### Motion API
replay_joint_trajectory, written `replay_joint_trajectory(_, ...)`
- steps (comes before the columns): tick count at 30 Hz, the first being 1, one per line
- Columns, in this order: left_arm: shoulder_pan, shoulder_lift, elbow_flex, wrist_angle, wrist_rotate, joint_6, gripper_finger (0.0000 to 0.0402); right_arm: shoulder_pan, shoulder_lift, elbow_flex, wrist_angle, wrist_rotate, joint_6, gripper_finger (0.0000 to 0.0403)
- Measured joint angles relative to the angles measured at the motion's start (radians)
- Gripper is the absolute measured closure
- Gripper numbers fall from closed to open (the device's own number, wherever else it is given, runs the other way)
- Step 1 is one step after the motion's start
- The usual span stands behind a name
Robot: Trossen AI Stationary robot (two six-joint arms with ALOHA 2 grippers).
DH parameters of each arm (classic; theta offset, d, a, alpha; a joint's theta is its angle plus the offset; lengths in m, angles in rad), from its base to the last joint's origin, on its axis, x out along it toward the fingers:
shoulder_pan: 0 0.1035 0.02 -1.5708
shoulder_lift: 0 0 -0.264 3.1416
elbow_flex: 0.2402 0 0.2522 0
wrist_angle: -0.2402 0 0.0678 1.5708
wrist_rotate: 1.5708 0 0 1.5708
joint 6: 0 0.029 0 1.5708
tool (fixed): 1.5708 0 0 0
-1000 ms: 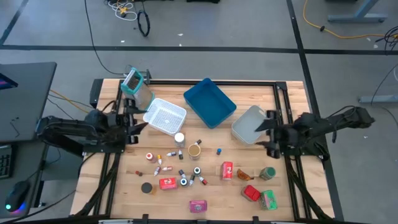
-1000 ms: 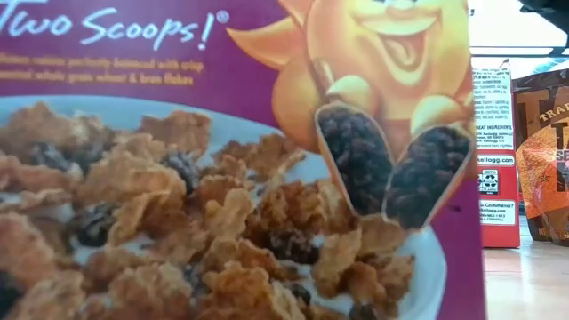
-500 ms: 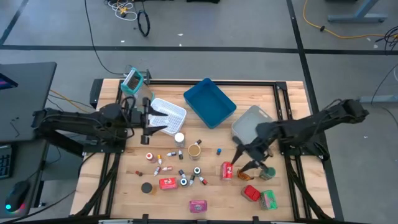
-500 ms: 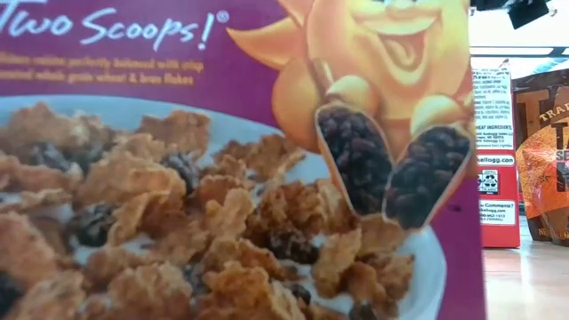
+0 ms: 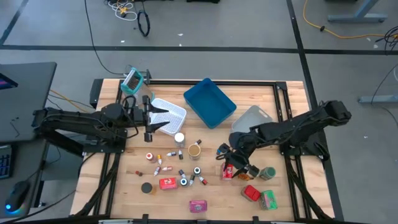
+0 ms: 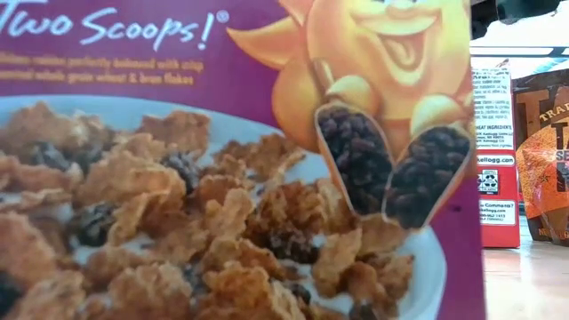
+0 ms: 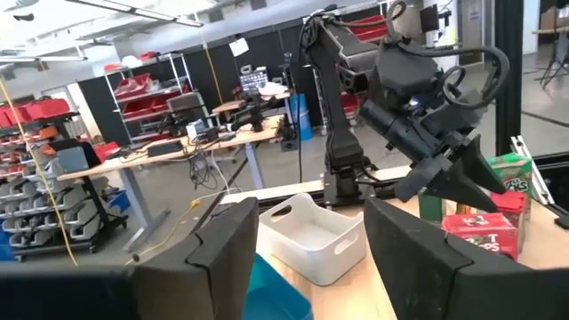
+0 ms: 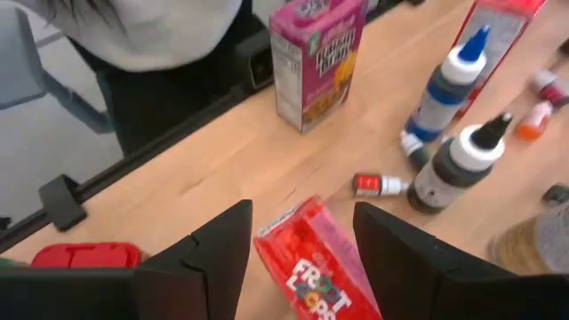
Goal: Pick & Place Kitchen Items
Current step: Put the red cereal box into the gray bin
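Note:
Small groceries lie scattered on the wooden table (image 5: pixel 124 180). A red cereal packet (image 5: pixel 227 170) (image 8: pixel 316 258) stands right of centre. My right gripper (image 5: pixel 232 162) (image 8: pixel 302 267) slants down over it, open, one finger on each side of the packet and clear of it. Nearby are thumb-sized bottles (image 8: pixel 449 84) (image 8: pixel 453 164), a pink box (image 5: pixel 198 205) (image 8: pixel 316 58) and a red tin (image 5: pixel 250 193). My left gripper (image 5: pixel 150 121) (image 7: pixel 311 267) is level and open above the white mesh basket (image 5: pixel 168 115), holding nothing.
The blue tray (image 5: pixel 209 102) and grey bin (image 5: pixel 252 121) sit at the far side. A green-lidded jar (image 5: pixel 267 173) and green packet (image 5: pixel 268 199) stand right of the red packet. A purple cereal box (image 6: pixel 231 160) fills the low view. A person (image 8: pixel 142 36) stands at the near edge.
My right gripper has swung from beside the grey bin toward the table's near left, tipping downward, and now straddles the red packet. My left gripper moved a little toward the table's middle over the basket and levelled, then stayed still. No item has moved.

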Motion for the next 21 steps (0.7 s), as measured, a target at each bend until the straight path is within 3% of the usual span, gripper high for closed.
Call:
replay_joint_trajectory(15,0.000,0.000,0.000,-0.049,0.032,-0.001,0.0187,0.013,0.067,0.002,-0.048,0.010,-0.170,0.0196)
replay_joint_trajectory(21,0.000,0.000,0.000,-0.060,0.034,-0.001,0.0187,0.013,0.099,0.004,-0.029,0.041,-0.290,0.0224)
